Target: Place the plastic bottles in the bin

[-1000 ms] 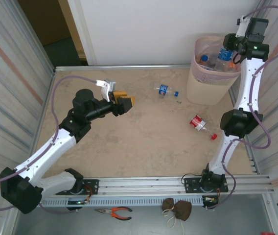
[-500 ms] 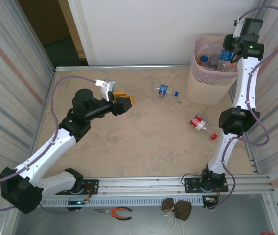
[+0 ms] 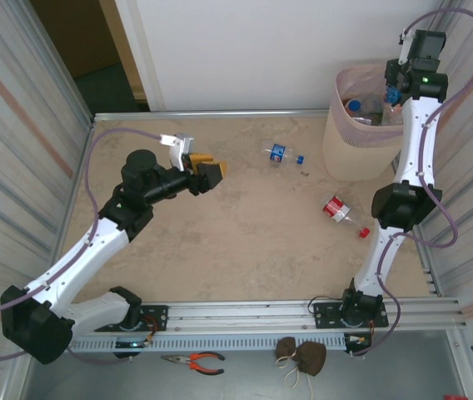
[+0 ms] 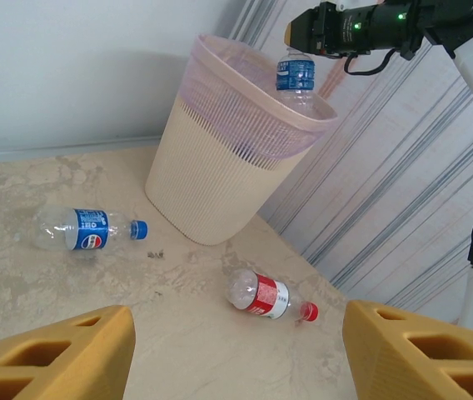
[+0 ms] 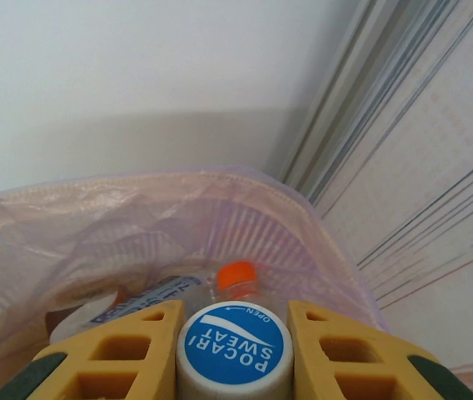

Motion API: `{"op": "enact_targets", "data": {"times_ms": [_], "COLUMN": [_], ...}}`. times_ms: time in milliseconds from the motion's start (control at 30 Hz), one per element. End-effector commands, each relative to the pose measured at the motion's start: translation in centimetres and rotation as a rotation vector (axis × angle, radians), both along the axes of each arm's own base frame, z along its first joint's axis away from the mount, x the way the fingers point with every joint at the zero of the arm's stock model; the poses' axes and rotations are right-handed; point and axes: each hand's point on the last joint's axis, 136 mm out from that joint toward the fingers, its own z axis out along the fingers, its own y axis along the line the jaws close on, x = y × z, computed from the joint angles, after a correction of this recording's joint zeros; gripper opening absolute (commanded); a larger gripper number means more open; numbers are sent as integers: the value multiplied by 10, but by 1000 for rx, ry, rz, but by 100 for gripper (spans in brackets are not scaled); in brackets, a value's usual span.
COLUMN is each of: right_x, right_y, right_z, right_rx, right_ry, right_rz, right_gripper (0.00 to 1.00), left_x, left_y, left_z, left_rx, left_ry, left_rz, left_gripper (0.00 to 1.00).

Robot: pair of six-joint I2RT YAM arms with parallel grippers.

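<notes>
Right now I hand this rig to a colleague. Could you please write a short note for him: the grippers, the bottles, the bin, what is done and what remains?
Left gripper: open, empty, above the left-centre of the table.
Right gripper: shut on a blue-capped bottle, held upright over the bin.
Done: several bottles are in the bin, among them an orange-capped bottle.
Left: release the held bottle into the bin. Then collect the blue-labelled bottle and the red-labelled bottle, both lying on the table near the bin.
</notes>
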Motion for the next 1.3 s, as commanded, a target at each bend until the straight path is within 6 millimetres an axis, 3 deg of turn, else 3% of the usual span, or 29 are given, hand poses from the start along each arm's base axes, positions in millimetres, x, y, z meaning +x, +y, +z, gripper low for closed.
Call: {"op": "enact_targets", "data": {"times_ms": [0, 267, 367, 467, 667, 767, 967, 1267], "right_x": [-7, 9, 17, 26, 42, 44, 38, 11], "right_y": [-8, -5, -5, -10, -22, -20, -11, 4], "right_z": [44, 57, 52, 31, -34, -45, -20, 25], "right_rx": [-112, -186, -207, -223, -202, -186, -160, -85], "right_ry": [-92, -158, -157, -114, 18, 40, -16, -100], "right_rz": [-19, 32, 57, 56, 50, 52, 55, 69], "right_gripper": [21, 22, 23, 23, 28, 36, 57, 60], "left_x": [3, 6, 8, 9, 11, 11, 10, 10], "left_y": [0, -2, -3, -5, -7, -7, -5, -4], "left_z": [17, 19, 19, 20, 19, 19, 18, 14], "left_rx": [-21, -20, -19, -17, -16, -20, -23, -31], "left_ry": [-27, -22, -18, -15, -9, -6, -4, -3], "left_rz": [-3, -9, -12, -17, -19, -19, -14, -10], "left_gripper": [67, 67, 67, 67, 67, 67, 67, 67]}}
